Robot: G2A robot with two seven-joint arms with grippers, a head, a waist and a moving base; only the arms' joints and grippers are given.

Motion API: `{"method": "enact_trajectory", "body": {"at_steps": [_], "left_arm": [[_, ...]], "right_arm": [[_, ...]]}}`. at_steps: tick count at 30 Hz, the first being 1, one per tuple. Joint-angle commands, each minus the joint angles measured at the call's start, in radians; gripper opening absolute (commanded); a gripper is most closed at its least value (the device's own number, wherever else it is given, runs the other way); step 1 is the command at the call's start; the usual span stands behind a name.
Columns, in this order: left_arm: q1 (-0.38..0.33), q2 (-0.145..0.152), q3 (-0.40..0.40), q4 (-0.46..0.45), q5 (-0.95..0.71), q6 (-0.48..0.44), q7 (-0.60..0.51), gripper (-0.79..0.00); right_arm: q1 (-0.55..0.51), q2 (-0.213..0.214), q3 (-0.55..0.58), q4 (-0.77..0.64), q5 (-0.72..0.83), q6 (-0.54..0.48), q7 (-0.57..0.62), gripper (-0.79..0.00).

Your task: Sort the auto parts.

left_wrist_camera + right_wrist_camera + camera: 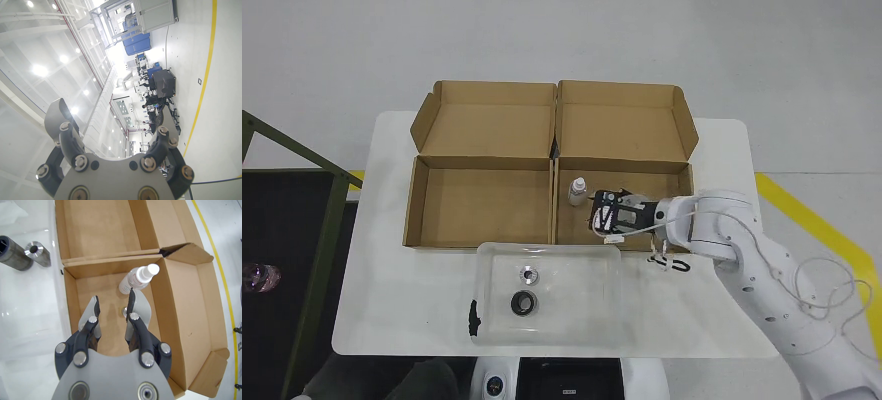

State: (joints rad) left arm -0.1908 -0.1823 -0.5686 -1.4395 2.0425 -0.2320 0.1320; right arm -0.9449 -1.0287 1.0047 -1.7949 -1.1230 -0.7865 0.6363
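White table (392, 250): right gripper (113, 295) hangs over the right box (179, 304), jaws spread and empty. A small metal part (124, 310) lies on the box floor close inside one jaw, seemingly its sorted place. Spray bottle (136, 279) stands just past the fingertips; left gripper (113, 106), jaws spread, points ceilingward, clear of the work.

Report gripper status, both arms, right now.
Left gripper: open, holding nothing.
Right gripper: open, holding nothing, over the cardboard box beside the spray bottle.
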Motion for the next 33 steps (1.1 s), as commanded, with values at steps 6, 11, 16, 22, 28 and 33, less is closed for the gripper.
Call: {"method": "enact_trajectory", "body": {"at_steps": [6,11,16,22,28,33], "left_arm": [[0.000,0.000,0.000,0.000,0.000,0.000,0.000,0.000],[0.000,0.000,0.000,0.000,0.000,0.000,0.000,0.000],[0.000,0.000,0.000,0.000,0.000,0.000,0.000,0.000],[0.000,0.000,0.000,0.000,0.000,0.000,0.000,0.000],[0.000,0.000,0.000,0.000,0.000,0.000,0.000,0.000],[0.000,0.000,0.000,0.000,0.000,0.000,0.000,0.000]], "right_arm": [[-0.081,0.016,0.040,-0.112,0.048,-0.072,-0.085,-0.462],[-0.127,0.018,0.028,-0.176,0.021,-0.054,-0.113,-0.468],[-0.151,0.009,-0.041,-0.188,-0.020,-0.035,-0.141,-0.474],[-0.162,-0.011,-0.150,-0.185,-0.094,0.010,-0.170,-0.468],[-0.143,-0.034,-0.233,-0.156,-0.166,0.063,-0.192,-0.474],[-0.110,-0.053,-0.272,-0.118,-0.196,0.100,-0.199,-0.477]]}}
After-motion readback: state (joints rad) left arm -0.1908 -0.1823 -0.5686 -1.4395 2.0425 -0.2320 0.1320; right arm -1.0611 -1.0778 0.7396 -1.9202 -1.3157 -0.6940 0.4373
